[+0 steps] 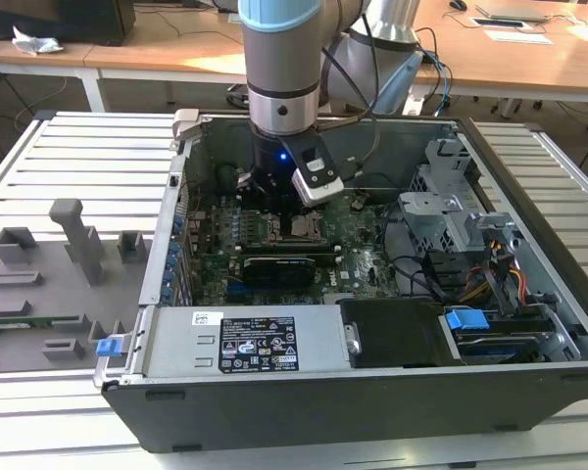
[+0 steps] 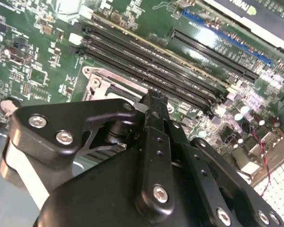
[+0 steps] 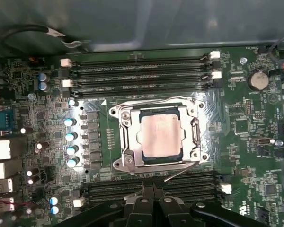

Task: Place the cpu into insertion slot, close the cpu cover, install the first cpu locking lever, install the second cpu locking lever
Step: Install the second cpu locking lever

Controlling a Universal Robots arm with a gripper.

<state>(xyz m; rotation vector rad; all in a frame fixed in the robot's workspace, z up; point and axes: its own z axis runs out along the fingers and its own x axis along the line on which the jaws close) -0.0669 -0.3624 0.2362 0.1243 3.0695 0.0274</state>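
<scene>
the gripper (image 3: 154, 201), its fingers together on nothing, hovers just beside the socket (image 3: 157, 135); the chip (image 3: 159, 136) sits under the closed cover (image 3: 125, 137), probably so a lever can be pushed.

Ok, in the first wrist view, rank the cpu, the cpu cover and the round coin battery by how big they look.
Largest to smallest as they look in the first wrist view:
1. cpu cover, the silver frame around the chip.
2. cpu, seated inside that frame.
3. coin battery, clearly smallest.
All lie on the same board, so nearness hardly skews this.
</scene>
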